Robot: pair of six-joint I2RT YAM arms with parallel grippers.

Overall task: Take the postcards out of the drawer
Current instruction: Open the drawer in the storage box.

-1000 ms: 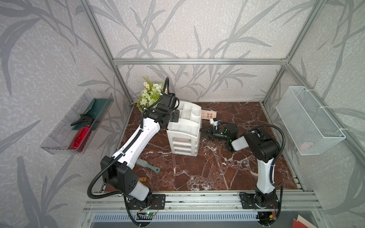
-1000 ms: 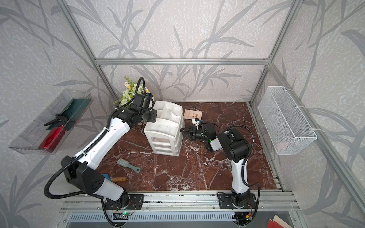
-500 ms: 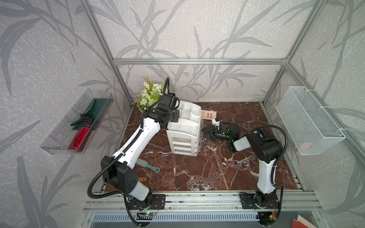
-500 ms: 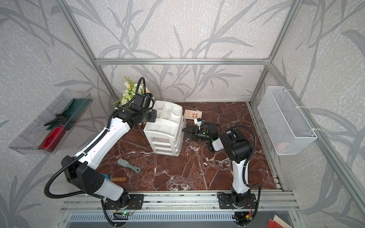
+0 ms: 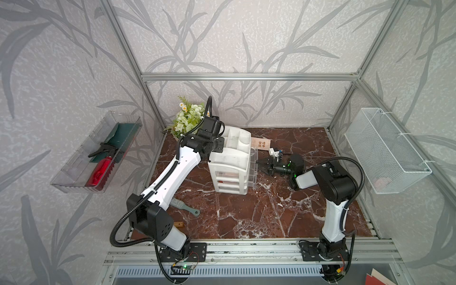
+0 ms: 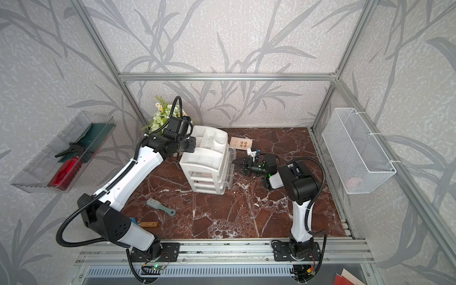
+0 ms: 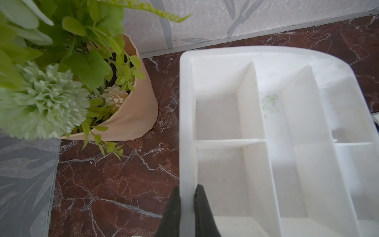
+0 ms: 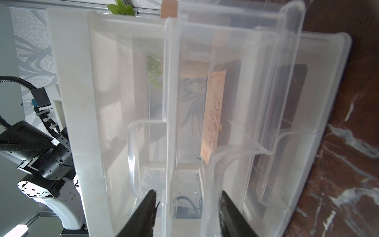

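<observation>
The left arm stretches diagonally over the bench (image 5: pixel 246 212), and the left gripper (image 7: pixel 187 187) is clamped on the side rim of the white drawer unit (image 5: pixel 229 162). The plant pot (image 7: pixel 133 115) stands close beside that rim. The right arm is folded low with its forearm level. The right gripper (image 8: pixel 187 191) has its jaws apart at the clear drawers (image 5: pixel 254 167). A cream postcard (image 8: pixel 214 117) lies inside one drawer. A second postcard (image 5: pixel 261 143) lies on the bench behind the unit. The bench in front of the unit is open.

Postcard (image 8: pixel 214 115) hazy behind clear drawer (image 8: pixel 246 51) wall

The marble tabletop (image 5: pixel 271 217) bears drawer unit (image 5: pixel 229 170), flowerpot (image 7: pixel 133 115), postcard (image 5: pixel 261 144), brush (image 5: pixel 183 206).
</observation>
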